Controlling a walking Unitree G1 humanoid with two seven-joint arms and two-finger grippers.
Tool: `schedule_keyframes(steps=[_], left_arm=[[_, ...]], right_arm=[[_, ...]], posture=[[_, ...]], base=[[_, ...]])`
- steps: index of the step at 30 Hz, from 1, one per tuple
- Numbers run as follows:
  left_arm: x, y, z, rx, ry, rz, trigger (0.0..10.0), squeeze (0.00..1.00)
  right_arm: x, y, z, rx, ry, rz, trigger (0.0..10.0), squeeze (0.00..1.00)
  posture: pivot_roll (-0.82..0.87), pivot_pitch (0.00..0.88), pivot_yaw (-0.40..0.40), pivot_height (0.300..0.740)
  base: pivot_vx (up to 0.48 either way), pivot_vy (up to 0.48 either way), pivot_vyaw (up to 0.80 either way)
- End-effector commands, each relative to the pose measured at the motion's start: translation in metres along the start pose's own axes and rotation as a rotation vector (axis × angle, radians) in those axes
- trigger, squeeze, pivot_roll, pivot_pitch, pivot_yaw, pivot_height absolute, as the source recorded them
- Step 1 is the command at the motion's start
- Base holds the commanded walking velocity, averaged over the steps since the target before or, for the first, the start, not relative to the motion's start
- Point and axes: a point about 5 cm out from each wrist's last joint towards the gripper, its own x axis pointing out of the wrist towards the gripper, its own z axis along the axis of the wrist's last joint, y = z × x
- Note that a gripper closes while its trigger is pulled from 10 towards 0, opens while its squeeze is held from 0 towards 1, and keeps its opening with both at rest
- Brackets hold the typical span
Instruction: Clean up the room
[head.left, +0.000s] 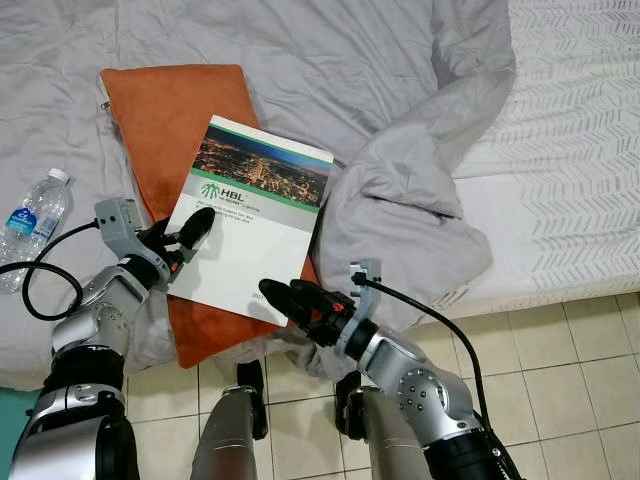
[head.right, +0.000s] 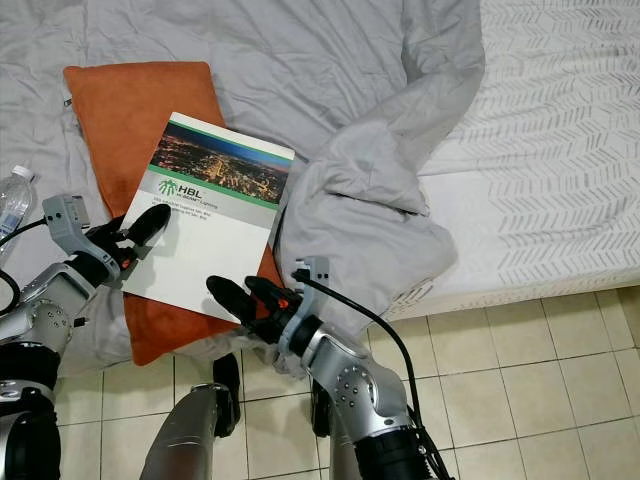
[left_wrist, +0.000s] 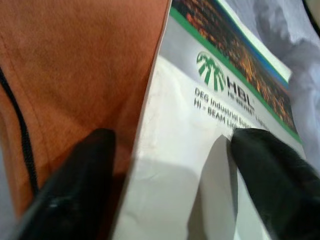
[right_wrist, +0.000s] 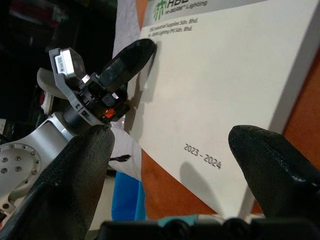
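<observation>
A white HBL lighting catalogue (head.left: 250, 215) lies on an orange pillow (head.left: 170, 110) on the bed. My left gripper (head.left: 185, 226) is open at the catalogue's left edge. One of its fingers (left_wrist: 270, 170) hovers over the cover and the other lies over the pillow (left_wrist: 75, 65). My right gripper (head.left: 280, 288) is open at the catalogue's near corner, by the "2023 - 2024" print (right_wrist: 201, 155). Its fingertips (right_wrist: 270, 160) are spread apart and nothing is between them.
A rumpled grey duvet (head.left: 400, 190) bunches up right of the pillow. A clear water bottle (head.left: 30, 225) lies on the grey sheet at far left. The white patterned mattress (head.left: 560, 150) is bare at right. Beige floor tiles (head.left: 560, 380) lie below, with my legs near the bed's edge.
</observation>
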Motion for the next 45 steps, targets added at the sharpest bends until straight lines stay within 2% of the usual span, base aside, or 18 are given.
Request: schedule_keyframes(steps=[1,6,12,15,19,23,25,27,29,30,31,32,35,36,40,42,43,45], left_arm=[[-0.006,-0.002,-0.05,-0.048,0.254,-0.028,0.0,0.0],[-0.009,0.005,-0.058,-0.083,0.333,0.022,0.0,0.0],[-0.01,0.008,-0.058,-0.103,0.318,0.054,0.0,0.0],[-0.009,0.01,-0.049,-0.113,0.263,0.05,0.0,0.0],[-0.007,0.01,-0.029,-0.119,0.12,0.034,0.0,0.0],[-0.007,0.005,-0.027,-0.115,0.076,0.019,0.0,0.0],[-0.007,-0.002,-0.024,-0.092,0.033,-0.001,0.0,0.0],[-0.006,-0.004,-0.023,-0.087,0.014,0.005,0.0,0.0],[-0.003,-0.018,-0.027,-0.033,-0.015,-0.001,0.0,0.0],[-0.003,-0.018,-0.027,-0.033,-0.015,-0.001,0.0,0.0],[-0.001,-0.031,-0.028,-0.009,-0.024,-0.045,0.0,0.0],[0.0,-0.035,-0.029,-0.003,-0.025,-0.06,0.0,0.0],[-0.001,-0.047,-0.028,0.028,-0.033,-0.092,0.0,0.0],[-0.001,-0.048,-0.026,0.063,-0.035,-0.094,0.0,0.0],[0.002,-0.041,-0.022,0.12,-0.063,-0.04,0.0,0.0],[0.003,-0.04,-0.023,0.141,-0.066,-0.027,0.0,0.0],[0.004,-0.035,-0.023,0.203,-0.06,0.054,0.0,0.0],[0.002,-0.035,-0.024,0.219,-0.068,0.103,0.0,0.0]], right_arm=[[-0.008,0.0,-0.014,0.03,0.035,-0.016,10.0,0.0],[-0.02,-0.003,-0.007,-0.021,0.032,-0.06,10.0,0.0],[-0.038,-0.013,-0.006,-0.049,0.04,-0.116,10.0,0.0],[-0.046,-0.015,-0.011,-0.065,0.072,-0.134,10.0,0.0],[-0.057,-0.018,-0.014,-0.071,0.09,-0.151,10.0,0.0],[-0.065,-0.02,-0.015,-0.076,0.085,-0.179,10.0,0.0],[-0.073,-0.022,-0.009,-0.112,0.044,-0.262,10.0,0.0],[-0.076,-0.025,-0.006,-0.129,0.023,-0.307,10.0,0.0],[-0.094,-0.041,0.012,-0.214,-0.077,-0.506,10.0,0.0],[-0.094,-0.041,0.012,-0.214,-0.077,-0.506,10.0,0.0],[-0.1,-0.041,0.022,-0.255,-0.121,-0.531,10.0,0.0],[-0.101,-0.041,0.023,-0.26,-0.13,-0.526,10.0,0.0],[-0.103,-0.037,0.028,-0.278,-0.15,-0.517,10.0,0.0],[-0.104,-0.039,0.03,-0.281,-0.162,-0.523,10.0,0.0],[-0.1,-0.049,0.037,-0.301,-0.198,-0.562,10.0,0.0],[-0.098,-0.051,0.039,-0.311,-0.203,-0.566,10.0,0.0],[-0.095,-0.054,0.047,-0.345,-0.232,-0.579,10.0,0.0],[-0.096,-0.053,0.055,-0.396,-0.256,-0.597,10.0,0.0]], posture=[[-0.06,0.604,-0.096,0.74],[-0.06,0.606,-0.094,0.74],[-0.07,0.604,-0.092,0.74],[-0.07,0.601,-0.086,0.74],[-0.07,0.562,-0.079,0.74],[-0.06,0.495,-0.075,0.74],[-0.06,0.395,-0.072,0.74],[-0.06,0.382,-0.07,0.74],[-0.05,0.251,-0.053,0.74],[-0.05,0.251,-0.053,0.74],[-0.04,0.205,-0.044,0.74],[-0.04,0.165,-0.031,0.74],[-0.05,0.127,-0.024,0.74],[-0.04,0.073,-0.02,0.74],[-0.04,0.003,-0.007,0.74],[-0.04,0.0,-0.005,0.74],[-0.04,0.0,-0.001,0.74],[-0.04,0.0,0.0,0.74]], base=[[0.0,0.0,0.0],[0.0,0.0,0.0],[0.0,0.0,0.0],[0.0,0.0,0.0],[0.0,0.0,0.0],[0.0,0.0,0.0],[0.0,0.0,0.0],[0.0,0.0,0.0],[0.0,0.0,0.0],[0.0,0.0,0.0],[0.0,0.0,0.0],[0.0,0.0,0.0],[0.0,0.0,0.0],[0.0,0.0,0.0],[0.0,0.0,0.0],[0.0,0.0,0.0],[0.0,0.0,0.0],[0.0,0.0,0.0]])
